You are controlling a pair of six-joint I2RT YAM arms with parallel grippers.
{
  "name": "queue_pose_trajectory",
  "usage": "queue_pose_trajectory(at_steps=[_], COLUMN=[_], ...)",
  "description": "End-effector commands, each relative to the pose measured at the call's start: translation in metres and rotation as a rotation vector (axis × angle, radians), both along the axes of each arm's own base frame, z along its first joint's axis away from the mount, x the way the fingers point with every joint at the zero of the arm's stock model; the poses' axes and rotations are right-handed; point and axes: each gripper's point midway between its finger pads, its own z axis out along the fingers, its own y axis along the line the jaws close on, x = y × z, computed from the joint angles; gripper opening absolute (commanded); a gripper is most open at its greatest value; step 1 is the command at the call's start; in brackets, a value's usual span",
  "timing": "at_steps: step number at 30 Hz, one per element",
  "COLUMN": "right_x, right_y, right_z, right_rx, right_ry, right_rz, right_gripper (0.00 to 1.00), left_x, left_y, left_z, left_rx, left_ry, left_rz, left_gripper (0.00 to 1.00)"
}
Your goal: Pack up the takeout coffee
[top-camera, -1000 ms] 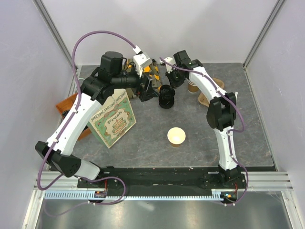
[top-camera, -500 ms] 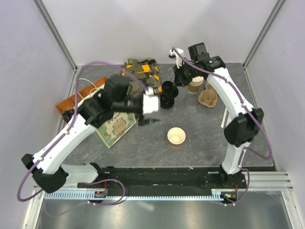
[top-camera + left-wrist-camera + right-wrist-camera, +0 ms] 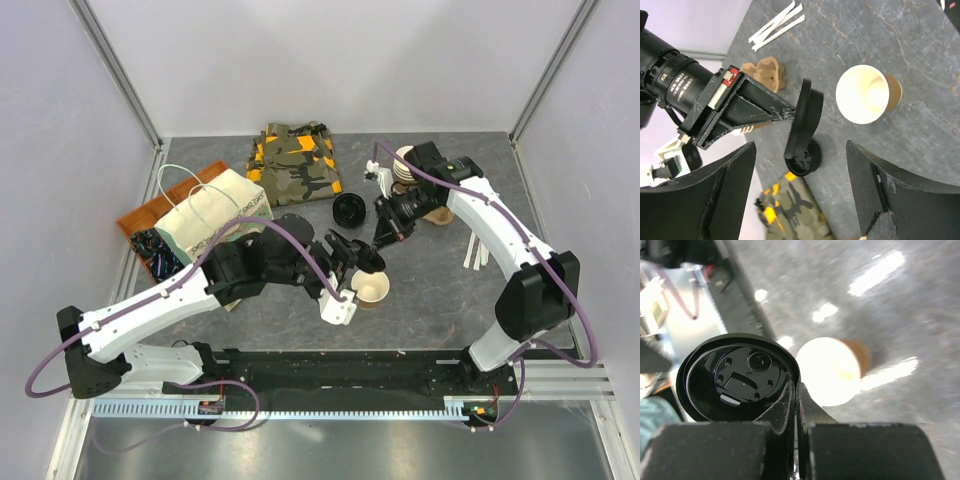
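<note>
The takeout coffee's brown kraft cup (image 3: 372, 290) stands lidless at mid-table, also in the left wrist view (image 3: 867, 94) and the right wrist view (image 3: 832, 370). My right gripper (image 3: 380, 243) is shut on the rim of a round black lid (image 3: 737, 375), holding it edge-on just behind and left of the cup (image 3: 807, 112). My left gripper (image 3: 348, 264) hovers open beside the cup's left. Its fingers (image 3: 725, 200) are wide apart with nothing between them.
A second black lid (image 3: 348, 208) lies behind the cup. The printed paper bag (image 3: 205, 215) stands at the left by an orange tray (image 3: 145, 215). A camouflage cloth (image 3: 295, 165), stacked cups (image 3: 405, 165), a brown cup carrier (image 3: 440, 212) and white sticks (image 3: 475, 250) lie around.
My left arm has swung from near the camouflage cloth at the back to the cup's side, its jaws narrowing slightly. My right arm has carried the black lid forward from the back toward the cup.
</note>
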Motion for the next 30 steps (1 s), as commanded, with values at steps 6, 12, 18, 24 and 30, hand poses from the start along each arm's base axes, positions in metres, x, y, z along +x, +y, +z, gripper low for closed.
queue_pose_trajectory(at_steps=[6,12,18,24,30], right_x=[-0.044,-0.049,-0.052,-0.057,-0.056], right_y=[0.009,0.009,0.009,0.009,0.009], right_z=[0.035,0.034,0.032,0.029,0.028], right_rx=[0.188,0.187,0.177,0.172,0.162], right_ry=[0.068,0.065,0.070,0.075,0.073], right_rz=[0.060,0.069,0.077,0.093,0.092], right_gripper=[0.00,0.00,0.00,0.00,0.00], left_x=[-0.008,-0.018,-0.021,-0.022,-0.020], left_y=[-0.018,-0.029,-0.034,-0.037,-0.039], left_z=[0.015,0.008,0.008,0.005,0.006], left_rx=[-0.032,-0.016,-0.020,-0.012,-0.018], left_ry=[-0.200,-0.209,-0.220,-0.239,-0.222], left_rz=[-0.107,-0.134,-0.153,-0.169,-0.154], left_gripper=[0.79,0.71,0.52,0.42,0.23])
